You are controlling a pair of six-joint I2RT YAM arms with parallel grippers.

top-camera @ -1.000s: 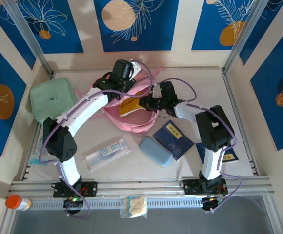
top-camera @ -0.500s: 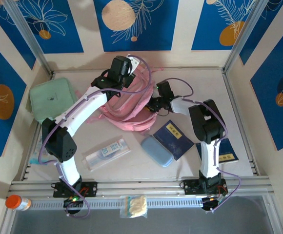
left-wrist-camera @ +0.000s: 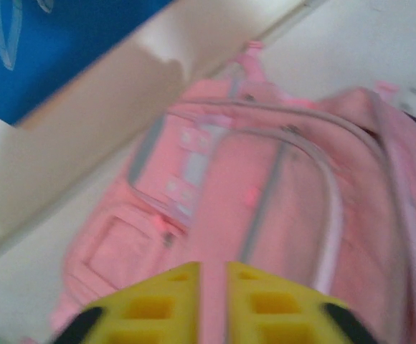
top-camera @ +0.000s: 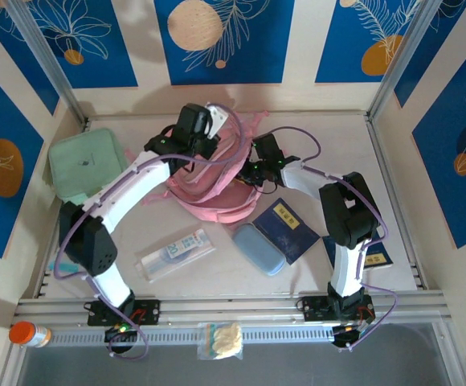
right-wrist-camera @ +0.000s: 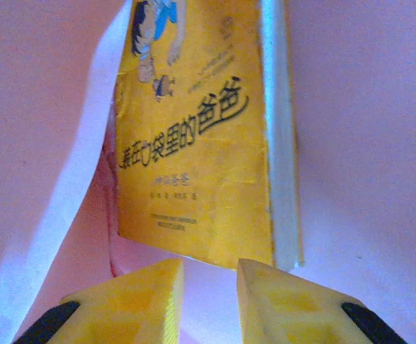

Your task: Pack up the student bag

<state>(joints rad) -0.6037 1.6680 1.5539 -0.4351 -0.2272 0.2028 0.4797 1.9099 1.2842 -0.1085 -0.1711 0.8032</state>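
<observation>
The pink student bag (top-camera: 217,189) lies mid-table, its top toward the back wall. My left gripper (top-camera: 201,127) hovers over the bag's top left. In the left wrist view its yellow fingertips (left-wrist-camera: 213,290) stand a narrow gap apart, well clear of the bag (left-wrist-camera: 265,186) below, gripping nothing. My right gripper (top-camera: 254,167) reaches into the bag's right side. There its jaws (right-wrist-camera: 209,287) are open, with bare pink lining (right-wrist-camera: 366,143) between them. A yellow book (right-wrist-camera: 194,136) lies just beyond its tips, inside the bag.
A mint-green case (top-camera: 84,165) sits at the left. In front of the bag lie a clear pouch (top-camera: 175,251), a grey-blue case (top-camera: 257,248) and a dark blue book (top-camera: 285,229). Another dark book (top-camera: 375,257) lies by the right arm. An orange-capped bottle (top-camera: 28,332) rests on the front rail.
The yellow book went from the bag's mouth into the bag, and my right gripper let go of it. My left gripper shifted slightly and loosened.
</observation>
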